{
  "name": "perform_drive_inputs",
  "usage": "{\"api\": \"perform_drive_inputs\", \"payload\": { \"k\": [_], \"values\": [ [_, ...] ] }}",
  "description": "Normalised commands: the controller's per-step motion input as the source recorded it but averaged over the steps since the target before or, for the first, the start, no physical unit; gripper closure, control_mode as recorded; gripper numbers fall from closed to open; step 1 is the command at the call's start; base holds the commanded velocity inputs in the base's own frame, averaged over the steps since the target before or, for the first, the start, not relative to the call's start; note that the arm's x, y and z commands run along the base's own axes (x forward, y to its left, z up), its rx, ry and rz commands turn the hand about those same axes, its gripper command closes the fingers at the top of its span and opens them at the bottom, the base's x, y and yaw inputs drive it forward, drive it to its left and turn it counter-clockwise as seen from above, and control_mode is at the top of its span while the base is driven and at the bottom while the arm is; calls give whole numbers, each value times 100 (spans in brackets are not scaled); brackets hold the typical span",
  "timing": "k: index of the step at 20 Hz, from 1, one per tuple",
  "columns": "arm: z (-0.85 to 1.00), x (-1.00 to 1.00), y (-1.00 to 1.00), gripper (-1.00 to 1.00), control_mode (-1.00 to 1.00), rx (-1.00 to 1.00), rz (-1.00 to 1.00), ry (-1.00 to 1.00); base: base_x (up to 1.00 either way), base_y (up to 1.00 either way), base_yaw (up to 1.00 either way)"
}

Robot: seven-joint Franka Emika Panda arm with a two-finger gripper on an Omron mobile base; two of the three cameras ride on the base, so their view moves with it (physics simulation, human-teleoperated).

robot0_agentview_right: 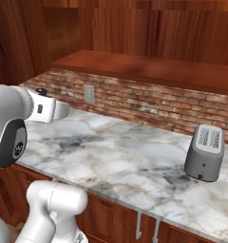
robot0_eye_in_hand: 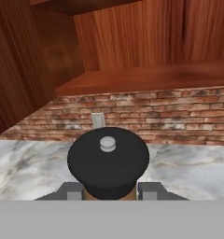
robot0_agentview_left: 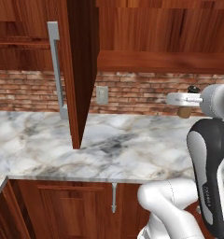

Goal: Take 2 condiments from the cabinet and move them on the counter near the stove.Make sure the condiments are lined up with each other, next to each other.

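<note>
Brown-bodied, with a round black top and a small pale knob at its centre, the shaker [robot0_eye_in_hand: 108, 161] sits clamped between the jaws, whose grey fingers [robot0_eye_in_hand: 71, 190] press in at four and eight o'clock of the cap in the hand view. In the left base view the shaker [robot0_agentview_left: 185, 111] hangs in the air under the white hand, above the marble worktop [robot0_agentview_left: 48, 144] and in front of the red brick backsplash [robot0_agentview_left: 132, 93]. The gripper [robot0_agentview_left: 184, 106] is at three o'clock in that picture. In the right base view its black top [robot0_agentview_right: 41, 91] peeps over the hand at nine o'clock. Beyond the shaker, at twelve o'clock in the hand view, a wall socket [robot0_eye_in_hand: 98, 120] sits on the brick, below the reddish wooden cabinet [robot0_eye_in_hand: 146, 77]. A grey toaster [robot0_agentview_right: 205, 153] stands on the worktop at three o'clock of the right base view, well apart from the hand. An open cabinet door [robot0_agentview_left: 81, 70] with a long metal handle [robot0_agentview_left: 56, 65] hangs at eleven o'clock in the left base view.
</note>
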Motion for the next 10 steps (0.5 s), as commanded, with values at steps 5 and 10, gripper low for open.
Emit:
{"api": "perform_drive_inputs", "payload": {
  "k": [5,10],
  "values": [
    [0,0,0,100,-100,0,0,0,0,0,0],
    [0,-7,0,100,100,0,0,0,-17,0,0]
  ]
}}
